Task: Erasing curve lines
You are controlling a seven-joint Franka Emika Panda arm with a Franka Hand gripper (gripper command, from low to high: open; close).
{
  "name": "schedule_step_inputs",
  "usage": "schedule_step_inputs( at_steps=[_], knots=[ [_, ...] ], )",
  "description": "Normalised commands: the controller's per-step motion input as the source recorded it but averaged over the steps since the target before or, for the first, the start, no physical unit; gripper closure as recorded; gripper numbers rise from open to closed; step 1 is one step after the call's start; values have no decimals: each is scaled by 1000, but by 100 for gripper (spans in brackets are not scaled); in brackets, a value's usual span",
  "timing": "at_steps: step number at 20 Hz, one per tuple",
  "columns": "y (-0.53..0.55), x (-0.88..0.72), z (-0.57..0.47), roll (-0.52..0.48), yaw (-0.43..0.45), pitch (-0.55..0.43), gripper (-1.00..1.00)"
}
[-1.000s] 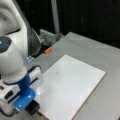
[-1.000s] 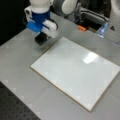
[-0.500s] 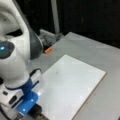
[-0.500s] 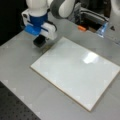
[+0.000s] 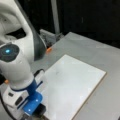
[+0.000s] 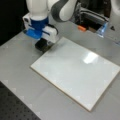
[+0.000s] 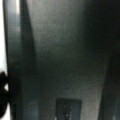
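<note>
Grey table (image 6: 20, 72), nothing fancy. Small orange thing (image 6: 81, 28) near the far edge, also showing in a front view (image 5: 49, 50). Blue bit (image 6: 103, 29) just beside it. Black perforated mat (image 6: 15, 107) at the near corner.

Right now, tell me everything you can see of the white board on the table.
The white board is a flat rectangular panel with a smooth, glossy white face and a thin tan edge, lying flat on the grey table, set roughly parallel to the table's edges. In a front view a pale glare spot sits on it. A faint dark mark, perhaps the curve lines, shows in a front view. The gripper is at the board's corner, at a front view's upper left; contact cannot be confirmed.
</note>
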Motion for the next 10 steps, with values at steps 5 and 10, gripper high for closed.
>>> schedule_step_inputs(
  at_steps=[5,10],
  knots=[
    [-191,279,36,185,-9,13,100],
    [-251,247,-5,197,9,19,100]
  ],
)
